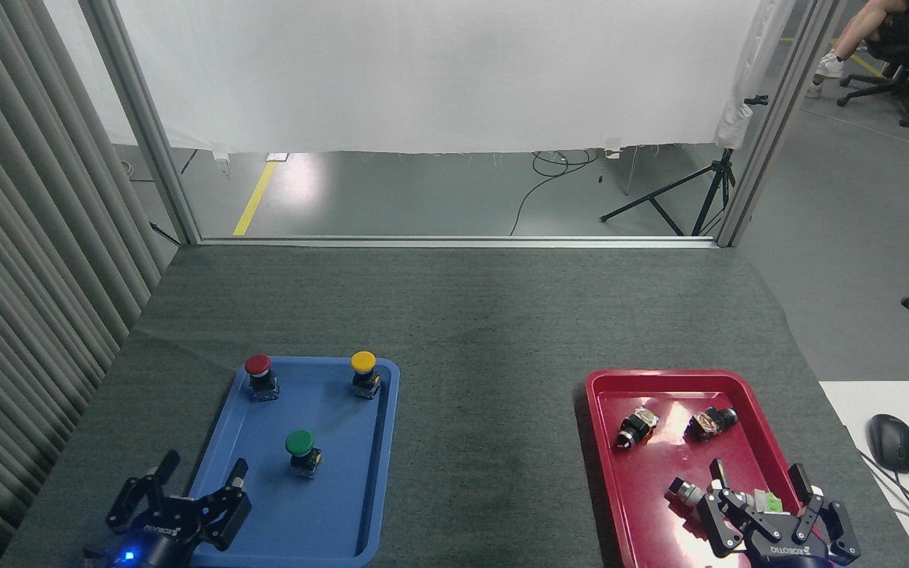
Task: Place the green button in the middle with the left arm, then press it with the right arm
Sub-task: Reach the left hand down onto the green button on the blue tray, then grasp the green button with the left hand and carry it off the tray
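My left gripper (200, 472) sits nearest, fingers spread wide, empty, over the blue tray's (381, 457) near-left edge. My right gripper (756, 475) is also wide, empty, over the red tray's (598, 442) near end. The green button (301, 452) stands upright mid-tray in the blue tray. The mat's bare middle (486, 442) lies between the trays. Red button (259, 375) and yellow button (364, 372) stand at the blue tray's far end.

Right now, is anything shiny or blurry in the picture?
In the head view, the red tray shows pale glare on its floor, the grey floor beyond the table has a bright patch, and the picture is sharp; the green button and both grippers look crisp, left, right.
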You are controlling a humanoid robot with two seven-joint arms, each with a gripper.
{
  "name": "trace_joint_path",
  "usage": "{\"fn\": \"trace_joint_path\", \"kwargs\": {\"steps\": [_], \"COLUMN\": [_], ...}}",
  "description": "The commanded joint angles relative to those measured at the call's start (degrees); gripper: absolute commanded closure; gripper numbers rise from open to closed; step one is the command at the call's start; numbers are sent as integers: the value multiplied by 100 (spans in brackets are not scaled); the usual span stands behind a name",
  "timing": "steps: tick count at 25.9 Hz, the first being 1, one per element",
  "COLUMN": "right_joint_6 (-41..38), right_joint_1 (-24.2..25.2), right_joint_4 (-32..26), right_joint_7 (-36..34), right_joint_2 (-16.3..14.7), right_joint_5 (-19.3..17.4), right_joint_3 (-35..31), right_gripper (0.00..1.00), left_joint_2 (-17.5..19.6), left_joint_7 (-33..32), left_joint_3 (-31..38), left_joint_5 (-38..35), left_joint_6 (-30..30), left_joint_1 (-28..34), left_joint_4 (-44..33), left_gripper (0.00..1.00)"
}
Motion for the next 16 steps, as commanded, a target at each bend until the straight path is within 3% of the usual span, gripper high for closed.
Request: {"fn": "trace_joint_path", "kwargs": {"steps": [1,6,13,16], "right_joint_6": [-80,-80,-80,-89], "right_joint_1": [-4,-4,-74,-144], "right_joint_4": [-1,-1,-80,-71], "right_joint_7": [1,1,9,9], "right_joint_2": [18,9,203,132], "right_joint_5": [2,2,90,143], "right_joint_3": [-1,17,17,43], "right_gripper": [0,0,0,0], "left_joint_2": [131,17,-1,-10], "left_joint_7": [-190,-199,-199,-199], "left_joint_3": [-641,-1185,-1528,-1563], "left_joint_5": [-14,-14,-14,-14], "left_joint_6": [-263,18,62,62], "left_joint_1": [-264,-677,-1135,-1231], "left_joint_4": [235,718,1404,1474], "left_gripper": [1,1,1,1]}}
